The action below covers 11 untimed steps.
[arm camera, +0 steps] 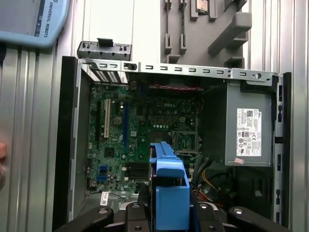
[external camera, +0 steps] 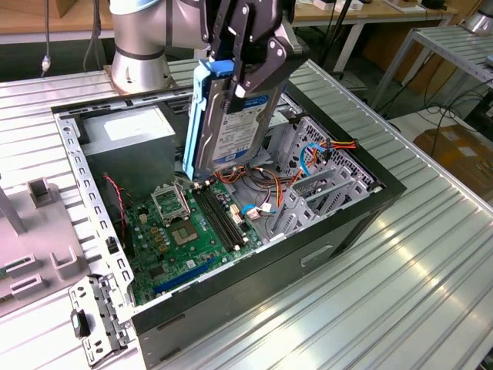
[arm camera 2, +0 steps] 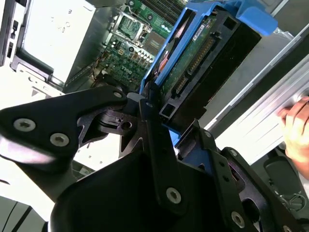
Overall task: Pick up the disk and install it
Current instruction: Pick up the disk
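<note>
Ribbed aluminium table (external camera: pixel 431 254) runs under everything. At the exterior view's left lies a grey fixture plate (external camera: pixel 31 231), and near it a small perforated metal bracket (external camera: pixel 96 316) sits just beside the corner of the open computer case (external camera: pixel 308 254). The case lies on its side with its interior exposed. Inside, furthest to that left, sits the grey power supply (external camera: pixel 127 131), and next to it the green motherboard (external camera: pixel 185 231) lies flat on the case floor.

Over the board's far end hangs my gripper (external camera: pixel 243 65), its black fingers clamped on the upper part of the disk (external camera: pixel 231 131). I hold the disk upright on its short end, blue carrier frame facing the power supply side and labelled face turned outward. Its lower end is still well above the board, not touching it.

Further right stands the perforated metal drive cage (external camera: pixel 323 185), with red, orange and blue cables (external camera: pixel 308 154) looped beside it. In the second wrist view a person's hand (arm camera 2: pixel 294 130) shows outside the case.
</note>
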Available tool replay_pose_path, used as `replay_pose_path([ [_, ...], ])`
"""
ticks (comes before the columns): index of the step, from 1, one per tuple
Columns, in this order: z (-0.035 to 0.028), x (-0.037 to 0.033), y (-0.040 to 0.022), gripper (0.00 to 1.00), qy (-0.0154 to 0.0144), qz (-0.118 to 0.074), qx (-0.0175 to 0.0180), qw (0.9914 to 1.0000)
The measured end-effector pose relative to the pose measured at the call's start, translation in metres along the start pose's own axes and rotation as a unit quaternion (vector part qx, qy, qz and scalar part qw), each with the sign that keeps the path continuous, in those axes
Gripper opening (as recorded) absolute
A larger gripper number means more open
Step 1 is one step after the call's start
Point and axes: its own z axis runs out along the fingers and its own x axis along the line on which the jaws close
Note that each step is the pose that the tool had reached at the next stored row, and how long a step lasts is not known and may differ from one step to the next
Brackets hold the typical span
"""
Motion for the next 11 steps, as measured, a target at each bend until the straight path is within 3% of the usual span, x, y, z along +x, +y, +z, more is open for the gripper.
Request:
replay_pose_path([
  [11,-0.001,0.0189,-0.0186,0.37,-0.0001,0.0,-0.0008,1.0],
])
